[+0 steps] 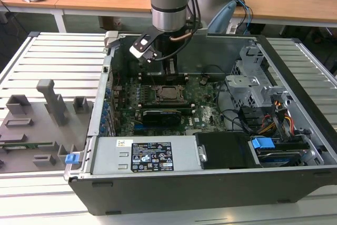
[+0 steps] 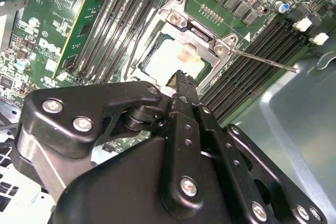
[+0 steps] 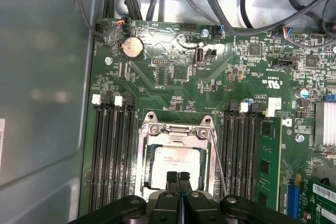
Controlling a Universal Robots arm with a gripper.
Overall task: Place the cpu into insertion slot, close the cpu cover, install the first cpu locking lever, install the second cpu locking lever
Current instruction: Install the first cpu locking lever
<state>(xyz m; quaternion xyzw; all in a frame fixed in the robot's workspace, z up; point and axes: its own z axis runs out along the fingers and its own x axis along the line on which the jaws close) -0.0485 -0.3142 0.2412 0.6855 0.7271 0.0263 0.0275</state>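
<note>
The cpu (image 3: 176, 162) lies flat in the socket on the green motherboard (image 3: 173, 77), its silvery face showing through the window of the cpu cover (image 3: 177, 130). The cover frame (image 2: 200, 34) lies down around the cpu (image 2: 170, 59). A thin locking lever (image 2: 265, 60) sticks out sideways from the socket's corner, away from the frame; a second lever (image 3: 219, 163) runs beside the socket. My gripper (image 3: 179, 176) hovers just over the socket's edge, fingers shut together with nothing between them. In the exterior view the gripper (image 1: 169, 71) hangs right above the socket (image 1: 169, 93).
Black memory slots (image 3: 111, 150) flank the socket on both sides. A long black expansion card (image 1: 160, 114) lies in front of the socket. A drive cage (image 1: 253, 85) and cables (image 1: 279, 119) fill the case at the exterior view's right. The grey power supply (image 1: 145, 156) sits at the front.
</note>
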